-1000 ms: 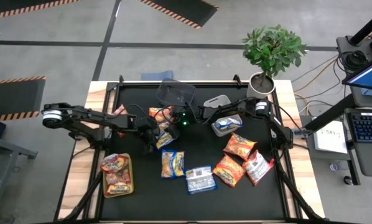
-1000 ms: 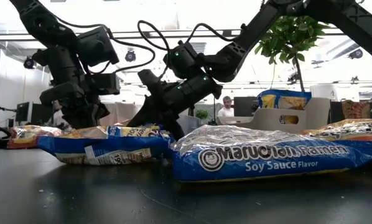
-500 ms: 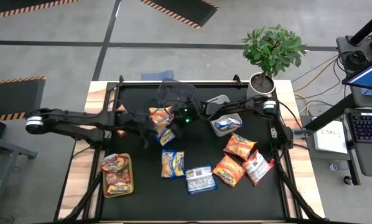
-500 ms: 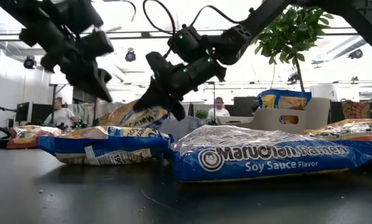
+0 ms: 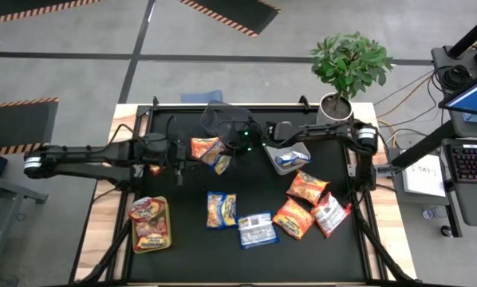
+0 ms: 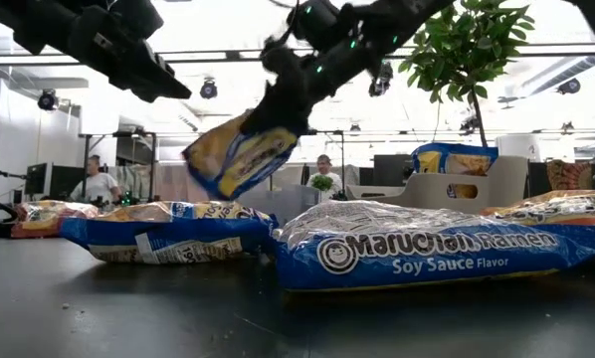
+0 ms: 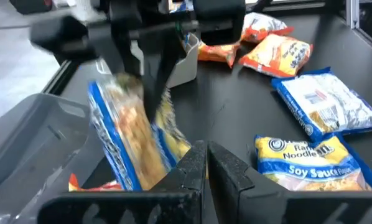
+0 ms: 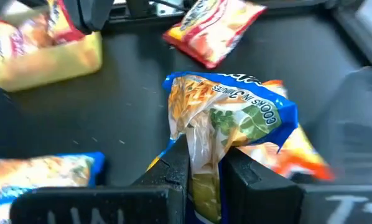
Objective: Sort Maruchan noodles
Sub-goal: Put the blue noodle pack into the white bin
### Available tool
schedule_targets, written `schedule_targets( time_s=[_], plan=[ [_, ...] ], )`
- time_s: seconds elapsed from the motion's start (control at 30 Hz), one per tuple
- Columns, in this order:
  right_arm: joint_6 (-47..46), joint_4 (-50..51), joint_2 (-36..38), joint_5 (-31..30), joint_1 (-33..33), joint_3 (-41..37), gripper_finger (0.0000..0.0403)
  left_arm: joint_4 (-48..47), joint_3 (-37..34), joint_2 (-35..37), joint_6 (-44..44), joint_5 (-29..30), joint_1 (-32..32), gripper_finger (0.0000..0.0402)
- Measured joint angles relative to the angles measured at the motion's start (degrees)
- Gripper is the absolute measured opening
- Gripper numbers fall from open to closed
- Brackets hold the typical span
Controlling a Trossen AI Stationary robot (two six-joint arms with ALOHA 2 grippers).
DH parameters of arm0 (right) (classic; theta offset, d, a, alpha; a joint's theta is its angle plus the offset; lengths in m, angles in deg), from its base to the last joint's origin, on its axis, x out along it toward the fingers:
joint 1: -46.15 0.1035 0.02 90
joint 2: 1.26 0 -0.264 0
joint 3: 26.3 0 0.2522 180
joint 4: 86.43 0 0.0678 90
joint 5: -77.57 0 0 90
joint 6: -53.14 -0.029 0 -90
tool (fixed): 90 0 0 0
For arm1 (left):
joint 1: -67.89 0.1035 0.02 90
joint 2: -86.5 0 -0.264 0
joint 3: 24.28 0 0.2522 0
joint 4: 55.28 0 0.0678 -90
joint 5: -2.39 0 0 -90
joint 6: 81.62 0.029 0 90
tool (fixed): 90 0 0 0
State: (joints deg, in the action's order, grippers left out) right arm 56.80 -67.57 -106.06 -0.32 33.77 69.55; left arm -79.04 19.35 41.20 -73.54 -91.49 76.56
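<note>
Gripping a blue-and-yellow packet (image 8: 226,118), right end effector (image 8: 204,165), packet's lower edge hidden

Grey concrete floor (image 5: 79,72) with hazard-striped mats (image 5: 234,12), potted plant (image 5: 348,64).

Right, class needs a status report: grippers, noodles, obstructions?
Right gripper shut on blue-and-yellow packet, lifted clear of table. Left gripper shut, empty. Nothing obstructing.

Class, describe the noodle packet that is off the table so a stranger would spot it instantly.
Start at the potted plant by the table's far right corner and follow the right arm leftward to the right gripper. The blue-and-yellow packet hangs there, pinched by one edge. It alone is lifted; every other packet lies flat or in a bin.
</note>
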Motion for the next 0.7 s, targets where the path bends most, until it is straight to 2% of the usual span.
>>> schedule_targets(
  time_s=[0.4,0.57,0.7],
  plan=[
    [22.09,24.02,13.47,-18.73,0.75,0.0,0.0042,0.58,0.0,-1.93,-0.15,0.02,-0.01,0.0],
    [29.68,35.61,16.58,-26.96,0.73,0.0,0.0042,0.62,0.0,-3.15,-0.11,0.02,0.0,0.0],
    [33.32,45.48,18.09,-30.18,0.74,0.0,0.0042,0.65,0.0,-3.96,-0.09,0.02,0.01,0.0]
  ],
)
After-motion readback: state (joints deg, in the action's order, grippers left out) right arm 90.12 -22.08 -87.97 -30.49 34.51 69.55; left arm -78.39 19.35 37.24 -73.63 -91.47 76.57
